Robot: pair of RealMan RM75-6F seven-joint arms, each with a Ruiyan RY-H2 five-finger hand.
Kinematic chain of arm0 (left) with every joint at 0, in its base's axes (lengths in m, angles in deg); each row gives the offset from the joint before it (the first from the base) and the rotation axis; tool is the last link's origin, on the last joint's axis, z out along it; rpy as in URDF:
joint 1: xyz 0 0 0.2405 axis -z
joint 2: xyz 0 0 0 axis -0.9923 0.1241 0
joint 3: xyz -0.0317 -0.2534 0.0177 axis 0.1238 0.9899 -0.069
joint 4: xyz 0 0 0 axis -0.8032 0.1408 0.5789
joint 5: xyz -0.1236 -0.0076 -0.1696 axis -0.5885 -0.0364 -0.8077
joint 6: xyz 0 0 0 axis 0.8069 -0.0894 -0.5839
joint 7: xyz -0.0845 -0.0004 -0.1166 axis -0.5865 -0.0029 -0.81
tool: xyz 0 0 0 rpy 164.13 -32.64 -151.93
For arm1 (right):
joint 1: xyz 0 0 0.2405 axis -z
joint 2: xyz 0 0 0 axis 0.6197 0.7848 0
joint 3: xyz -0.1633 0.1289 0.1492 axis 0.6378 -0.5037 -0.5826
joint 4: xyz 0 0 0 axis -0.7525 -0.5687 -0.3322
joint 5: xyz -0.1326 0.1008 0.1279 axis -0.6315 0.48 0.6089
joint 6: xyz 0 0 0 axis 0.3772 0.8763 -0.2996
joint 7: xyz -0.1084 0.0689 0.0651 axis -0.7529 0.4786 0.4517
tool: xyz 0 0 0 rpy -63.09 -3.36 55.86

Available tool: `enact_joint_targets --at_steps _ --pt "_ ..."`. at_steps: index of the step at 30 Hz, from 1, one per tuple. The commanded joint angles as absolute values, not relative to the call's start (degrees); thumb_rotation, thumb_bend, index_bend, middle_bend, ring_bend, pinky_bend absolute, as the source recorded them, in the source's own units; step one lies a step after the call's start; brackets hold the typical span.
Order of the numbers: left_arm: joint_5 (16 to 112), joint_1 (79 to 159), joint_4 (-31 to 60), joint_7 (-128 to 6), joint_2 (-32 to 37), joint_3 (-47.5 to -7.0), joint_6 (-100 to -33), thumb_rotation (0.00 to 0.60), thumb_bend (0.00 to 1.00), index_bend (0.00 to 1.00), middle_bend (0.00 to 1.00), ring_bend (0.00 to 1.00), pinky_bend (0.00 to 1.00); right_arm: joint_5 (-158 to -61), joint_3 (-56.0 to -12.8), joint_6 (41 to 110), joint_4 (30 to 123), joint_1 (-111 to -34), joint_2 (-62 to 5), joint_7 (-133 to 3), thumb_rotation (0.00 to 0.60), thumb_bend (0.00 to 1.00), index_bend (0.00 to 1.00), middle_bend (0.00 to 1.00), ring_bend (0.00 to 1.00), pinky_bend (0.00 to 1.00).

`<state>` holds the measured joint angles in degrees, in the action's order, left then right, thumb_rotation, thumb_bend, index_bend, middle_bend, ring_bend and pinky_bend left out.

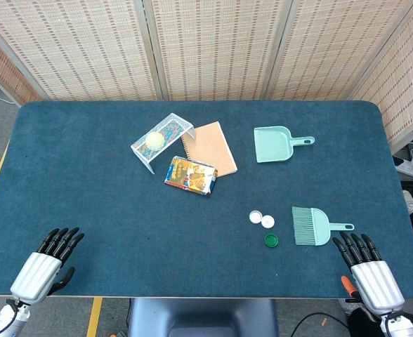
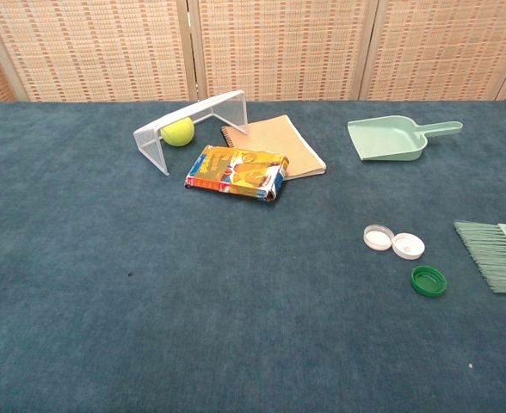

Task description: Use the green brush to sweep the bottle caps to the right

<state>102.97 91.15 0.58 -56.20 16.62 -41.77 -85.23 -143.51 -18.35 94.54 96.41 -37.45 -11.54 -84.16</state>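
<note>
The green brush (image 1: 310,225) (image 2: 499,253) lies flat on the blue table near the front right, bristles pointing left, handle to the right. Just left of its bristles sit two white bottle caps (image 1: 262,219) (image 2: 393,241) and one green cap (image 1: 271,240) (image 2: 428,280). My right hand (image 1: 365,268) hovers at the table's front right edge, fingers spread and empty, a short way right of and below the brush. At the front left corner, my left hand (image 1: 46,265) hovers open and empty. The chest view shows neither hand.
A pale green dustpan (image 1: 278,144) (image 2: 392,138) lies behind the brush. Mid-table are a tan notebook (image 1: 211,148) (image 2: 274,145), a colourful packet (image 1: 189,175) (image 2: 237,171) and a small white wire goal (image 1: 161,140) (image 2: 193,126) with a yellow ball (image 1: 154,140) (image 2: 178,132) inside.
</note>
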Motion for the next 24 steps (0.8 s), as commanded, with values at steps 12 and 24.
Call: enact_joint_targets --at_steps 12,24 --pt "100.97 91.69 0.49 -59.02 17.19 -40.47 -84.89 0.600 0.45 0.00 0.00 0.00 0.07 -138.83 -24.33 92.67 91.72 -40.38 -17.72 -90.24 0.600 0.22 0.00 0.00 0.00 0.00" --pt "95.65 93.34 1.98 -58.84 16.22 -38.45 -80.22 0.600 0.45 0.00 0.00 0.00 0.07 -130.15 -29.65 83.68 78.45 -47.57 -26.83 -97.12 0.600 0.22 0.21 0.18 0.00 0.00"
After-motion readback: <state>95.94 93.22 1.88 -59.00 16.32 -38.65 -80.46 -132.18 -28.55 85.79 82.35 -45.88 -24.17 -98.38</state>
